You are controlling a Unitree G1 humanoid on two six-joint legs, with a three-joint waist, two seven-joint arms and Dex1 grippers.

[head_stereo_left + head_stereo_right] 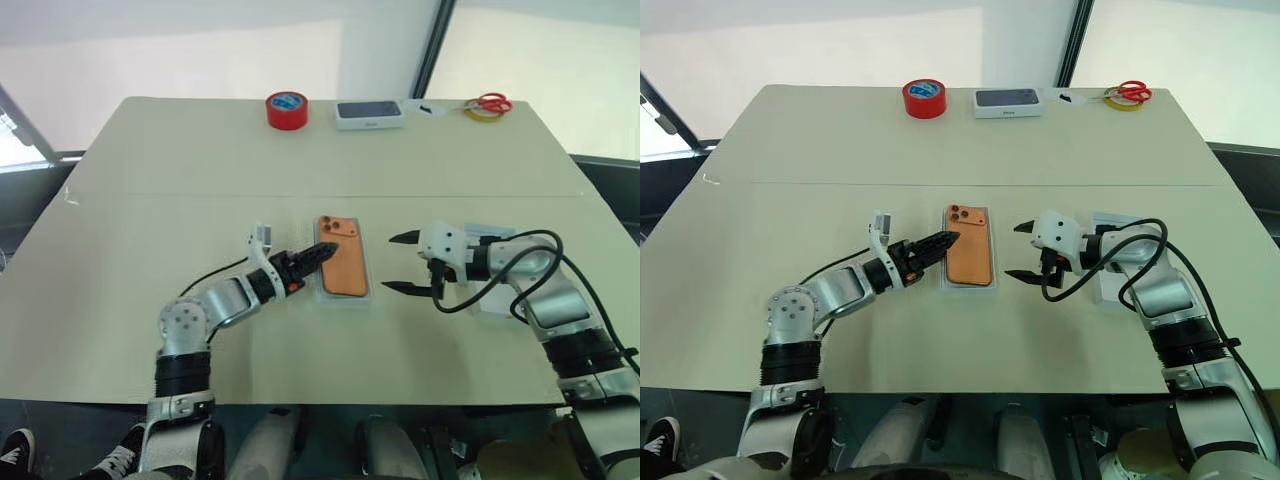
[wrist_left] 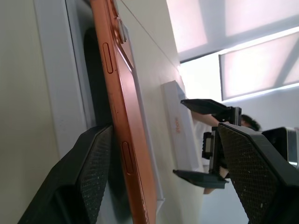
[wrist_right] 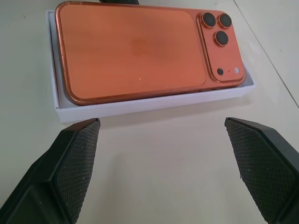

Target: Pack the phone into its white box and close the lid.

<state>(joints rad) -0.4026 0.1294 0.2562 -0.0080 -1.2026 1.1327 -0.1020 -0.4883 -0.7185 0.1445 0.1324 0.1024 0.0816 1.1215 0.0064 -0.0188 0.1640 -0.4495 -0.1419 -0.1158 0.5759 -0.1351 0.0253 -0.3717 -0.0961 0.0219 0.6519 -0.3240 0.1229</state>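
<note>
The orange phone lies camera side up in the shallow white box at the middle of the table. My left gripper reaches level at the box's left side. It is open, with one pad close against the phone's long edge and the other well clear. On the right of the box, my right gripper stands open with nothing between its fingers, a short gap from the box wall. The white lid lies flat on the table behind the right gripper, partly covered by that arm.
At the table's far edge are a red tape roll, a white box with a dark phone picture and red-handled scissors on a yellow ring. A black cable loops off the right wrist.
</note>
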